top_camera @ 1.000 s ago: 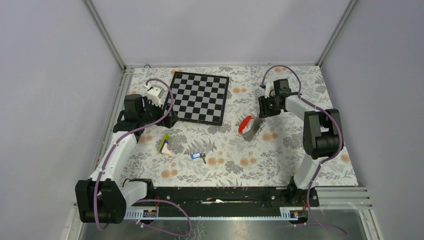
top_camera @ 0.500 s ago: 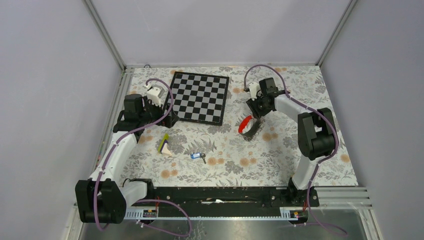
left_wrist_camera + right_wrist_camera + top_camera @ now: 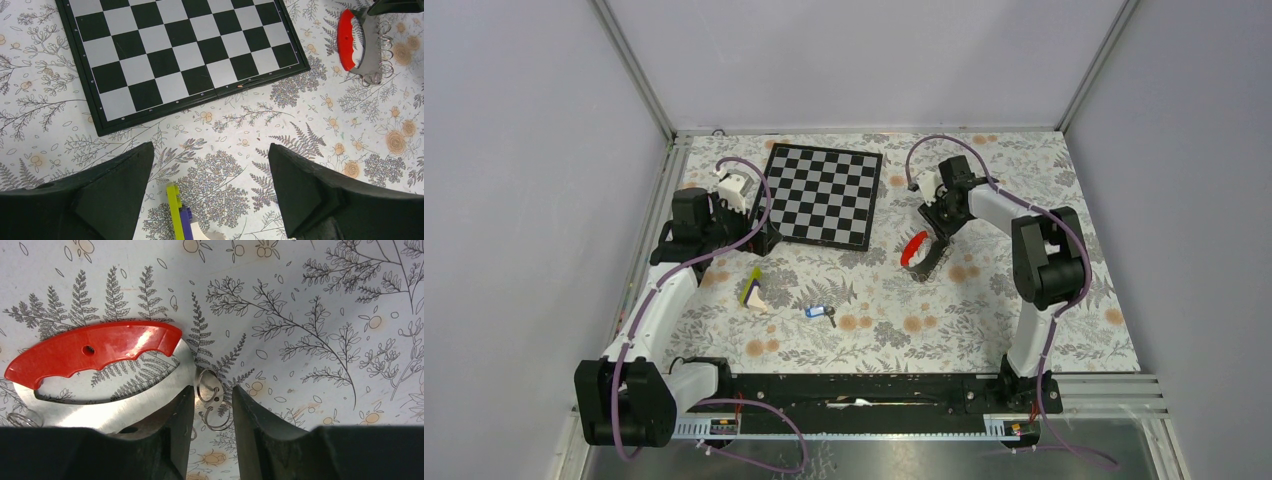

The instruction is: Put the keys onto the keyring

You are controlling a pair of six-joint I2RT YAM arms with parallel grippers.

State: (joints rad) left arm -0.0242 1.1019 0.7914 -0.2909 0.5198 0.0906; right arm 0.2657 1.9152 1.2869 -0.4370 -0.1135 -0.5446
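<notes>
The keyring (image 3: 95,352) is laid flat on the flowered worktop (image 3: 1024,320), to the right of the chessboard (image 3: 824,195). Its red part and shiny grey part are joined in a loop, and small wire rings (image 3: 209,384) are hung all along the outer edge of the grey part. The right end effector (image 3: 212,395) is held low over one end. Its fingers are set partly open, and some of the small rings are seen in the gap between them. Nothing seems to be gripped, though a touch on the grey part cannot be ruled out. The keys (image 3: 820,313) are found well apart from the keyring, nearer the arm bases. The left end effector (image 3: 210,150) is spread wide and nothing is held in it. It is hung above the yellow, purple and white wedge (image 3: 180,215), near the chessboard.
</notes>
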